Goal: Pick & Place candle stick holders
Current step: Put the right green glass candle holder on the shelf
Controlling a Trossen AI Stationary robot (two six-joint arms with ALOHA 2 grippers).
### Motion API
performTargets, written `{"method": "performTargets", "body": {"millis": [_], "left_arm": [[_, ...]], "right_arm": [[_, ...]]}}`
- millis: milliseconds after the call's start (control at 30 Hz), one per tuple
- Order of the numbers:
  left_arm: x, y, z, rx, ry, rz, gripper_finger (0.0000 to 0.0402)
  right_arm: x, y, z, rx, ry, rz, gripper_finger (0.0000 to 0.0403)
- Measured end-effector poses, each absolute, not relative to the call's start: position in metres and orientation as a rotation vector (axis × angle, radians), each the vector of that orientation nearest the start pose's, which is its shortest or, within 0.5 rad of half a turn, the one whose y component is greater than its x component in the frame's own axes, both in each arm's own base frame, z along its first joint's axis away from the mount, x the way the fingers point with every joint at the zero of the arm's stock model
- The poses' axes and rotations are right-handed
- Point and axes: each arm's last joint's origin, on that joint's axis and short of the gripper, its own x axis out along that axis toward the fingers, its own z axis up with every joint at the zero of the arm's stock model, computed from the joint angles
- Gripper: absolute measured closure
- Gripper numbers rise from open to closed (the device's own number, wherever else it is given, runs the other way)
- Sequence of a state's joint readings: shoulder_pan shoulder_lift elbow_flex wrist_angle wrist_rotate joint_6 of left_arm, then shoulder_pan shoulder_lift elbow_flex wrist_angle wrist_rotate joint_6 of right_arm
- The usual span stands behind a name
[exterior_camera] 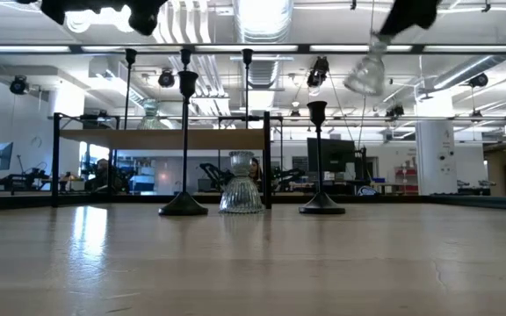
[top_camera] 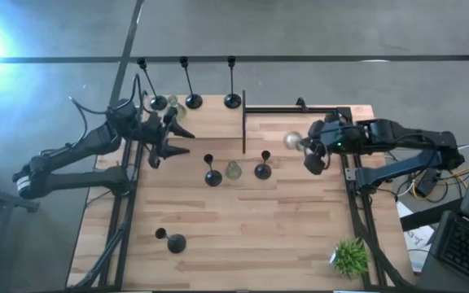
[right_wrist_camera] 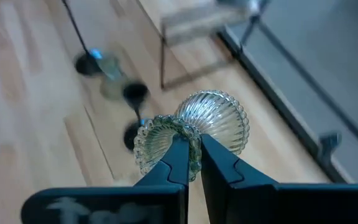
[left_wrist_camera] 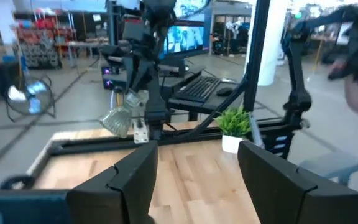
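Right gripper [right_wrist_camera: 192,163]: pinching a glass holder [right_wrist_camera: 194,134] by its rim, lifting it clear of the table [top_camera: 243,236].
Left gripper [left_wrist_camera: 194,180]: gaping open, holding nothing.
Black holders [top_camera: 212,177]: standing left of the right gripper.
Room: an open workshop lying beyond.

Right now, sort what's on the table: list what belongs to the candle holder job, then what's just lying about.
Job:
- glass holder held in the right gripper
- glass holder between two short black holders
- short black holders
- tall black holders
- front-left black holder

Lying about:
- potted plant
- black frame
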State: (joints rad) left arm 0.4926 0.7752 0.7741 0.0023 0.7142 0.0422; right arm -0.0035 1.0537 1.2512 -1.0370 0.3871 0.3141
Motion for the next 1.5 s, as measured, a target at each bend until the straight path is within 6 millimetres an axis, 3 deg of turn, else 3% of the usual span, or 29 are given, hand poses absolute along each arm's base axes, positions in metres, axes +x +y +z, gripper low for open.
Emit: {"method": "performTargets", "body": {"millis": [200,500,700,1033,1500], "left_arm": [[0.167,0.053,0.345,0.189,0.006,-0.122,0.0174],[0.206,0.034,0.336,0.454,0.165,0.101,0.0174],[0.233,0.013,0.334,0.616,0.245,0.181,0.0174],[0.275,0.0,0.346,0.638,0.222,0.183,0.0174],[0.321,-0.001,0.354,0.639,0.236,0.175,0.0174]], "right_arm": [[0.206,0.001,0.392,0.03,0.677,-0.401,0.0392],[0.259,0.016,0.394,-0.087,0.716,-0.31,0.0392],[0.283,0.024,0.401,-0.158,0.7,-0.263,0.0392],[0.302,0.028,0.414,-0.193,0.647,-0.191,0.0392],[0.307,0.028,0.415,-0.227,0.64,-0.18,0.0392]]}}
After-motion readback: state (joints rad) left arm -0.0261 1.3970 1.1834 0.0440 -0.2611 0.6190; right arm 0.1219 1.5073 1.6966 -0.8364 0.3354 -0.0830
